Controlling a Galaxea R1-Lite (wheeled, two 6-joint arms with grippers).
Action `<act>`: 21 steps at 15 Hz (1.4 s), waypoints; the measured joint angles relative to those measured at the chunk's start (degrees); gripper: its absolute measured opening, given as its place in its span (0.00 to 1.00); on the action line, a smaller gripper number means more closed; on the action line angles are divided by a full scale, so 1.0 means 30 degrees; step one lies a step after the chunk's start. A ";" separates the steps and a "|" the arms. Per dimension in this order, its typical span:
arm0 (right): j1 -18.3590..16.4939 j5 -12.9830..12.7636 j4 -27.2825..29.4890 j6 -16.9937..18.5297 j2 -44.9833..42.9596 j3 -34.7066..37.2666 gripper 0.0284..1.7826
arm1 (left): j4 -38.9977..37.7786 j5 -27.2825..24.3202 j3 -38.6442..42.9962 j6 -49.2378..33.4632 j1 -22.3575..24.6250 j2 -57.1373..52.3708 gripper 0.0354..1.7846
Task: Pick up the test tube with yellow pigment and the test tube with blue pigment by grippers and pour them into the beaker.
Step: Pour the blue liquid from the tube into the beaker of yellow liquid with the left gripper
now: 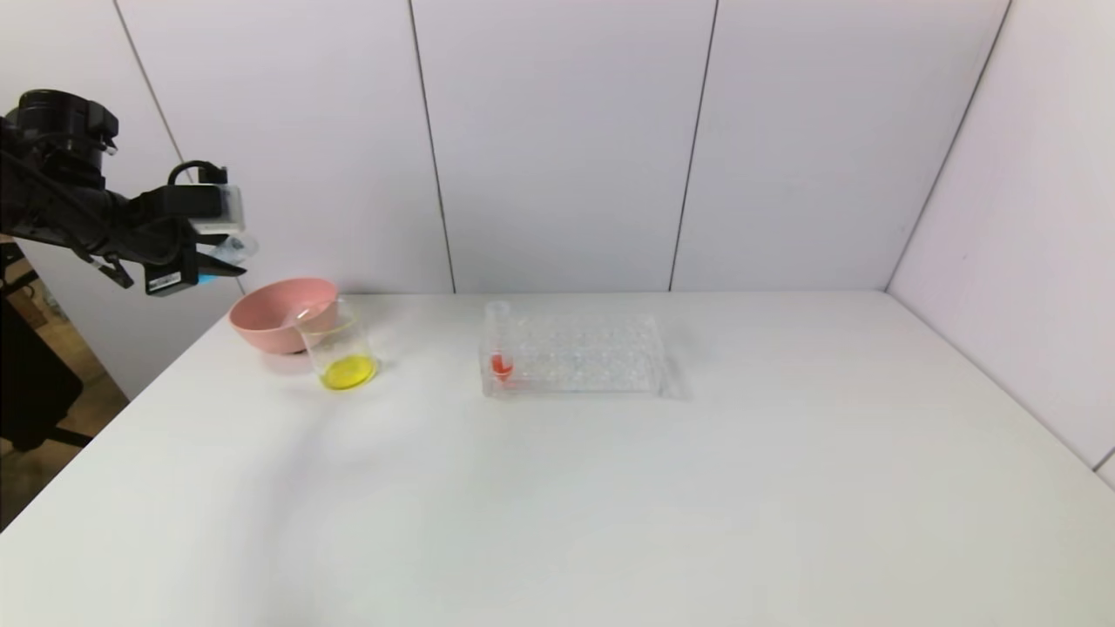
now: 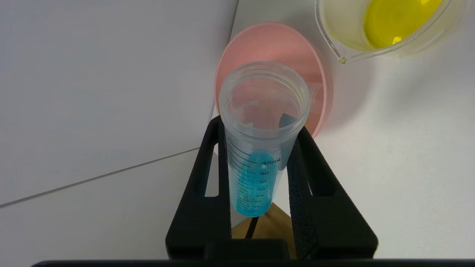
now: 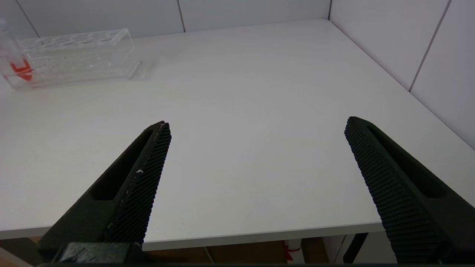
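Note:
My left gripper [image 1: 218,264] is raised above the table's far left edge, left of and above the pink bowl. It is shut on the test tube with blue pigment [image 2: 256,178]. The tube lies tilted, with its open mouth pointing toward the bowl and blue liquid spread along its lower wall. The beaker [image 1: 340,348] stands in front of the bowl and holds yellow liquid; it also shows in the left wrist view [image 2: 386,26]. No tube with yellow liquid shows. My right gripper [image 3: 258,124] is open and empty over the table's near edge, out of the head view.
The pink bowl [image 1: 280,315] sits at the far left, touching or just behind the beaker. A clear many-holed rack [image 1: 575,353] stands mid-table with a red-liquid tube [image 1: 500,348] at its left end. Wall panels close the back and right.

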 joint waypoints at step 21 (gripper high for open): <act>0.0008 0.0000 0.0000 0.0000 0.0000 0.0000 0.96 | 0.2292 0.2357 -0.0081 0.4389 -0.1276 0.0496 0.24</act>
